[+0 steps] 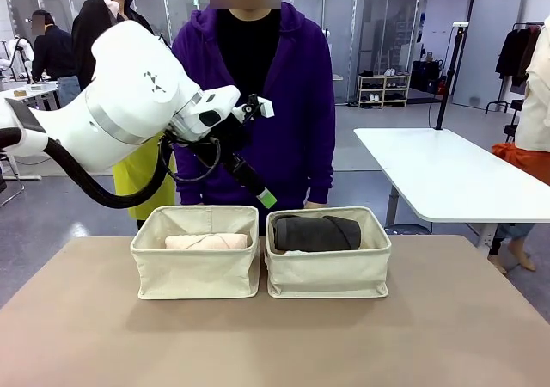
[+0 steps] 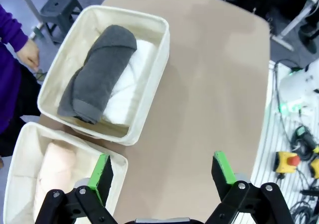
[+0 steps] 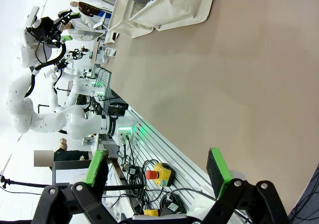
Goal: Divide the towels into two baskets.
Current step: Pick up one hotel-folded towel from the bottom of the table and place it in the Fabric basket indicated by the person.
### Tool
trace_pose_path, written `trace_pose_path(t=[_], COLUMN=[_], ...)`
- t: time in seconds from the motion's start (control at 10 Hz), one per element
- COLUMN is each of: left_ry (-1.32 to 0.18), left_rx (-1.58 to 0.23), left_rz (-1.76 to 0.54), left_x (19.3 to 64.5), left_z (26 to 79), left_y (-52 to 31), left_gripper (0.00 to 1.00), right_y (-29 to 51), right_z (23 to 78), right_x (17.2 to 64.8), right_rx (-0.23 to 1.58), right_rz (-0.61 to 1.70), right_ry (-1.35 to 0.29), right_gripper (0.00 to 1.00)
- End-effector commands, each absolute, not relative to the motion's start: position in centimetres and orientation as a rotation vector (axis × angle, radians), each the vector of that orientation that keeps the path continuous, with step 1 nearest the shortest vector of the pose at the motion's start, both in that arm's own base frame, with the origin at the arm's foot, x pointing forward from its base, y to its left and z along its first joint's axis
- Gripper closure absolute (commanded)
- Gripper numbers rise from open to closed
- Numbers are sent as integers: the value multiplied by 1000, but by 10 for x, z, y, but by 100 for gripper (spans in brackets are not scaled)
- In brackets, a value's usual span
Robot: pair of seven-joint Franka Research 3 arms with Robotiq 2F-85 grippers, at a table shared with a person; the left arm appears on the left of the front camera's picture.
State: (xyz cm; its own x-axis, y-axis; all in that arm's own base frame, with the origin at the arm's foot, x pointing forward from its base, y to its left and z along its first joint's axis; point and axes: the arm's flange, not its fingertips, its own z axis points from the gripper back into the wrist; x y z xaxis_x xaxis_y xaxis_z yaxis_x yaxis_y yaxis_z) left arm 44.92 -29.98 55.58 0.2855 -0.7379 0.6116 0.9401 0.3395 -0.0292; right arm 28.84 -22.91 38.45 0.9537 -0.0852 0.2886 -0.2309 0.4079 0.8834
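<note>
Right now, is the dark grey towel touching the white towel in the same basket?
Touching. In the left wrist view the dark grey towel lies directly on the white towel.

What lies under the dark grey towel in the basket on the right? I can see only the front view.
Observer: A white towel lies beside and partly under the grey towel in that basket.
Operator: Is the left hand holding anything?
Observer: No. The left hand is open and empty. One finger is over the corner of the basket with the pink towel, the other over the table.
Operator: And the right hand?
Observer: The right hand is open and empty too. It is over the edge of the table, well apart from the baskets.
</note>
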Motion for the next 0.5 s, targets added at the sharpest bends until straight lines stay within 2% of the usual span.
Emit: trace_pose_path(t=[0.0,0.1,0.2,0.3,0.4], left_ry=[-563,-490,-373,-338,-329], left_rx=[-461,-571,-812,-914,-924], left_rz=[-1140,-1003,-899,-786,-740], left_x=[449,443,432,419,406], left_z=[556,559,558,555,551], left_y=[-296,-273,-244,-206,-174], left_gripper=[0,0,0,0,0], right_y=[-230,-230,-230,-230,-230], right_z=[388,388,388,388,388], right_x=[287,287,287,287,287], right_rx=[1157,1157,1157,1157,1157], right_rz=[99,99,99,99,99], right_ry=[-316,-316,-316,-316,-316], right_gripper=[0,0,0,0,0])
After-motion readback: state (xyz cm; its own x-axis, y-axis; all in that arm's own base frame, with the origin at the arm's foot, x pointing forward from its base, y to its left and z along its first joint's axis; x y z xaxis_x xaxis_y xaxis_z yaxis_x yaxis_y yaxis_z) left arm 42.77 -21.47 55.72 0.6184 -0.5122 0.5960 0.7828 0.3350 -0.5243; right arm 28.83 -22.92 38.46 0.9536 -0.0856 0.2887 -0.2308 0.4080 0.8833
